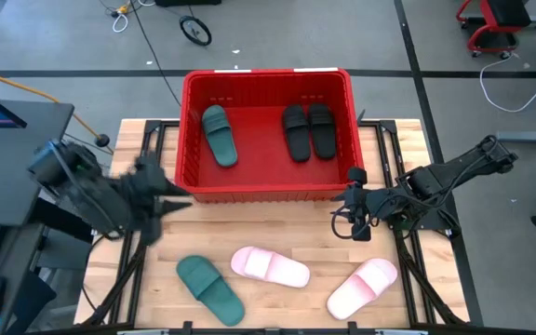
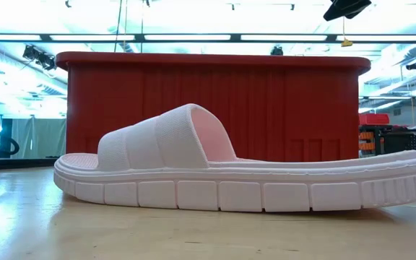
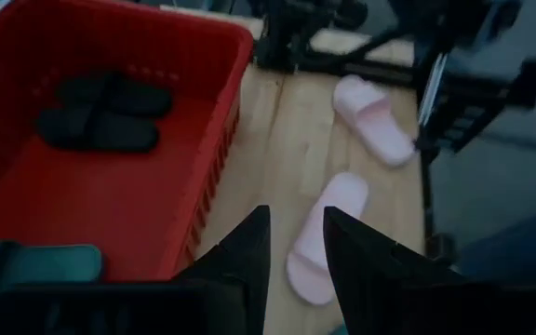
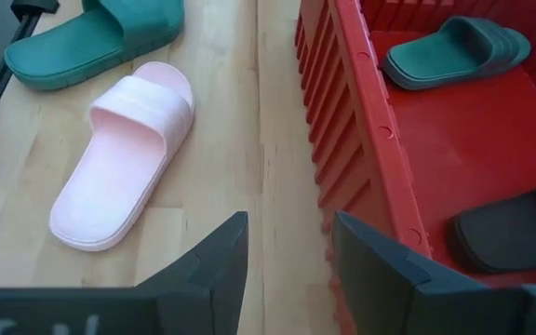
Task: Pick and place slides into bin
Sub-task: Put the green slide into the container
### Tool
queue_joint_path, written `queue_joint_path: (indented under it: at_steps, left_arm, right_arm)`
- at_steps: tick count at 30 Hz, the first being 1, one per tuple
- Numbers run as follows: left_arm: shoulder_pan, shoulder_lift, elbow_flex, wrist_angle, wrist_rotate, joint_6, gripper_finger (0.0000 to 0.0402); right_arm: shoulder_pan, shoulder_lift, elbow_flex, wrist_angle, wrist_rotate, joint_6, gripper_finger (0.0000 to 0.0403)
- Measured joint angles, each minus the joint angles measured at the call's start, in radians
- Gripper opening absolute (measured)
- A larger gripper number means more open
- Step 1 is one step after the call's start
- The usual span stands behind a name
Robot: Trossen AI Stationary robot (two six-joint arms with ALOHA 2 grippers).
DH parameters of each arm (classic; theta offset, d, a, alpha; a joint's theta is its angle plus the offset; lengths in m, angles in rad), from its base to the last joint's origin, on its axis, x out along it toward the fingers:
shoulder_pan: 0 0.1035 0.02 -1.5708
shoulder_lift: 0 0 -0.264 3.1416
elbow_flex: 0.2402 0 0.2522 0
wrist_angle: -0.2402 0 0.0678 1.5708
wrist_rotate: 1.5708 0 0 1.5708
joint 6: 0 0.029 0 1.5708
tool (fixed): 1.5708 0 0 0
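Note:
The red bin point(image 1: 268, 191) stands at the table's far middle and holds one dark green slide point(image 1: 219, 135) and two black slides point(image 1: 306, 130) lying on its floor. On the table near the front lie a dark green slide point(image 1: 209, 289) and two pale pink slides point(image 1: 269, 267) point(image 1: 362, 286), soles down. My left gripper point(image 1: 177, 195) is slightly open and empty, near the bin's near left corner. My right gripper point(image 1: 347, 203) is open and empty, just off the bin's near right corner.
The bin's thick rim point(image 4: 370, 102) stands high beside both grippers. Black metal frame rails point(image 1: 147, 140) run along the table's left and right sides. Bare wood shows between the bin and the front slides point(image 1: 277, 228).

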Motion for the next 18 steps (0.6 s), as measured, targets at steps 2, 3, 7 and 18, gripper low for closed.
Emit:
queue_joint_path:
  at_steps: [2,3,7,18]
  left_arm:
    - [-0.004,-0.035,0.001,-0.001,-0.005,-0.01,0.0107]
    - [-0.013,-0.048,0.002,-0.001,-0.008,0.007,0.0107]
    - [-0.051,-0.067,0.0,-0.001,-0.008,0.075,0.0107]
    - [-0.064,-0.257,-0.535,0.502,0.023,0.207,0.0107]
  right_arm:
    - [0.0,0.0,0.0,0.0,0.0,0.016,0.0162]
    - [0.0,0.0,0.0,0.0,0.0,0.022,0.0162]
    - [0.0,0.0,0.0,0.0,0.0,0.025,0.0162]
    - [0.0,0.0,0.0,0.057,0.0,0.032,0.0162]
